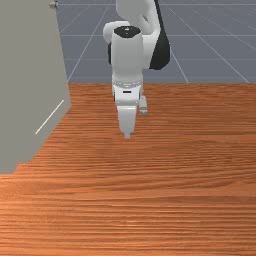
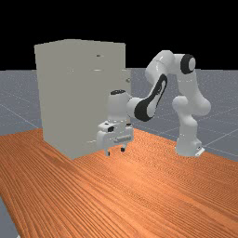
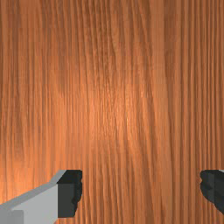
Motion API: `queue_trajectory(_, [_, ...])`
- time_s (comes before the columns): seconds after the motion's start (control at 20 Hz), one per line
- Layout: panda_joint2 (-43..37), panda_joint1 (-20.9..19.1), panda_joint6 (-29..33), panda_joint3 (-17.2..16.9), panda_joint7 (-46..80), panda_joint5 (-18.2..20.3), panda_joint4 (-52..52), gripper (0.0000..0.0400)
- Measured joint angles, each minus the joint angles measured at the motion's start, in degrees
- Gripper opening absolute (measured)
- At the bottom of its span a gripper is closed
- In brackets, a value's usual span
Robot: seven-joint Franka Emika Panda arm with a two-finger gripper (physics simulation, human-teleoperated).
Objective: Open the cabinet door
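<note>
The grey-beige cabinet [image 2: 65, 97] stands upright on the table in the far view, left of the arm; part of the same cabinet [image 1: 30, 75] fills the front view's left side. A small round knob [image 1: 53, 4] sits near its top edge there. My gripper [image 2: 115, 152] hangs in front of the cabinet, fingers down, above the wood and apart from the cabinet. In the front view the gripper [image 1: 127, 136] points down, to the right of the cabinet. Its fingers stand wide apart in the wrist view, the gripper [image 3: 141, 188] open over bare wood.
The wooden table [image 1: 165, 200] spreads below the hand and to the front view's right of the cabinet. A thin pale strip [image 1: 49, 117] runs along the cabinet's lower part. The arm's base [image 2: 188, 148] stands on the table at the far view's right.
</note>
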Motion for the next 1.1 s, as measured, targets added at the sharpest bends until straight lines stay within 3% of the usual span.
queue_trajectory(0.05, [-0.05,0.21,-0.7,-0.59,0.45,-0.97,-0.29,0.0249])
queue_trajectory(0.15, [-0.16,0.16,-2.1,-1.7,2.56,-1.66,-0.81,0.0344])
queue_trajectory(0.25, [-0.25,0.04,-2.65,-2.12,3.3,-1.89,-0.95,0.038])
queue_trajectory(0.3, [-6.14,1.53,-10.25,-3.43,17.7,-3.49,-5.6,0.0234])
queue_trajectory(0.35, [-11.8,2.79,-17.14,-4.2,31.25,-3.66,-6.36,0.0143])
queue_trajectory(0.4, [-15.16,3.64,-22.21,-4.77,44.32,-3.22,-5.7,0.0088])
queue_trajectory(0.5, [-17.01,4.35,-29.38,-5.95,68.29,-1.01,-3.8,0.0033])
queue_trajectory(0.6, [-18.28,3.96,-32.68,-6.71,78.8,1.08,-3.16,0.0012])
queue_trajectory(0.75, [-25.1,3.62,-34.05,-6.86,83.93,1.58,-6.81,0.0003])
queue_trajectory(1.1, [-62.1,2.1,-34.62,-4.73,87.83,-0.42,-26.4,0.0])
